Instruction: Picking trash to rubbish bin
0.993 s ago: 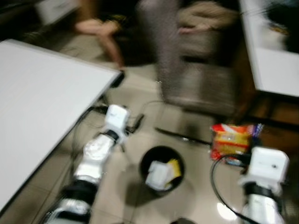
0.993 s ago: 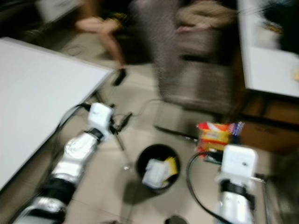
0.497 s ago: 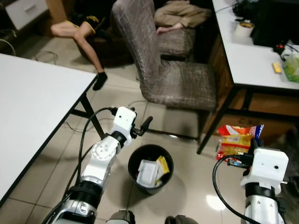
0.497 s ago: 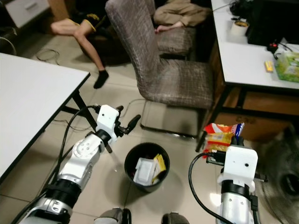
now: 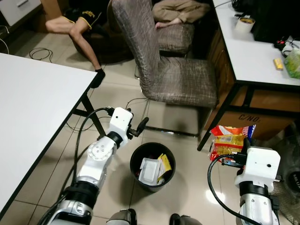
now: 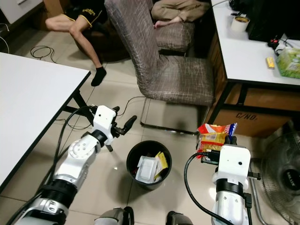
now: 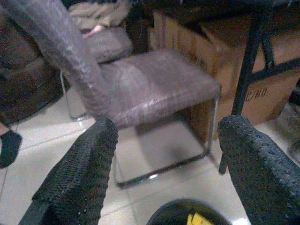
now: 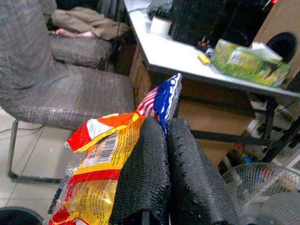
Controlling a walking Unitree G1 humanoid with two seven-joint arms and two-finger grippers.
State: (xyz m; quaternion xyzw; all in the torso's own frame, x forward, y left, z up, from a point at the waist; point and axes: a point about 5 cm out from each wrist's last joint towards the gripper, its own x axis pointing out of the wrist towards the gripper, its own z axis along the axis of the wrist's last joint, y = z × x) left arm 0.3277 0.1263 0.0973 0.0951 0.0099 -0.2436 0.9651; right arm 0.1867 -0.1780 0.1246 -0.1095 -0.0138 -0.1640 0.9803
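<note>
Right gripper [image 8: 166, 154]: fingers pressed together on the edge of a snack bag [image 5: 228, 142], which is held up above the floor, to the right of the bin [image 5: 152, 167].
Risk: the bag is pinched only at its edge, so it could slip out or swing during the carry; if let go where it is now, it would likely land on the floor short of the bin, near the chair [image 5: 164, 70] leg.
Bin: on the floor between the two arms, already holding a white box and yellow wrappers.
Right arm: stretched forward, about level, wrist pointing forward towards the desk [image 5: 253, 51].
Left gripper [image 7: 164, 154]: fingers wide apart and empty, held just left of the bin rim, aimed at the chair.
</note>
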